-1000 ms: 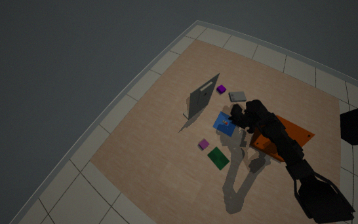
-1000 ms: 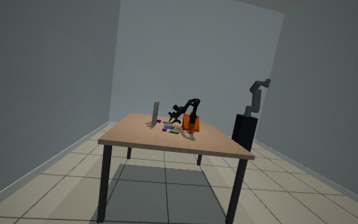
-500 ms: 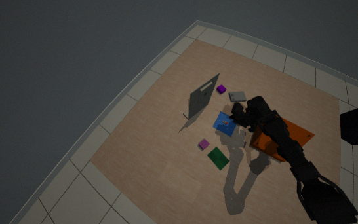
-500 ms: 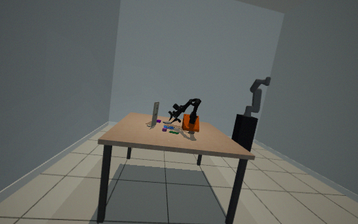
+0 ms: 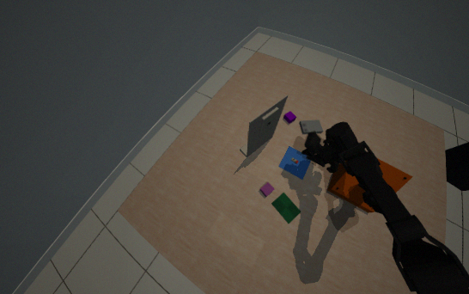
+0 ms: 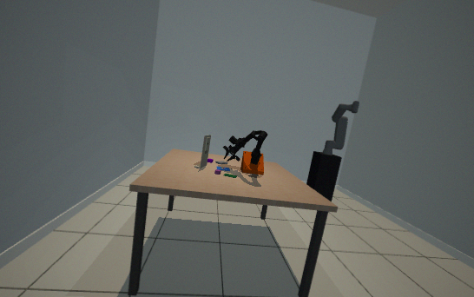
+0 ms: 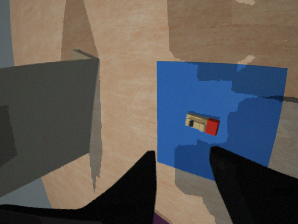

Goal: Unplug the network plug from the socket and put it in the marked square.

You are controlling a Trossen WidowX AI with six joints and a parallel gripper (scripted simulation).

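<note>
The network plug (image 5: 295,161) (image 7: 204,121), beige with a red end, lies on the blue marked square (image 5: 289,151) (image 7: 175,90) (image 6: 223,168), well inside its edges. The grey upright panel (image 5: 259,133) (image 6: 205,154) (image 7: 55,110) stands apart from it, with a small dark opening (image 5: 270,123) in its face and no plug seen there. My gripper (image 5: 317,161) (image 6: 232,159) (image 7: 182,156) is open and empty. It is raised above the table near the square, and its fingertips are clear of the plug. The plug's tab is too small to judge.
A purple cube (image 5: 289,117) and a light grey box (image 5: 311,126) lie behind the square. A pink cube (image 5: 266,189) and a green rectangle (image 5: 286,208) lie on its other side. The orange base block (image 5: 392,176) (image 6: 253,167) is beside the arm.
</note>
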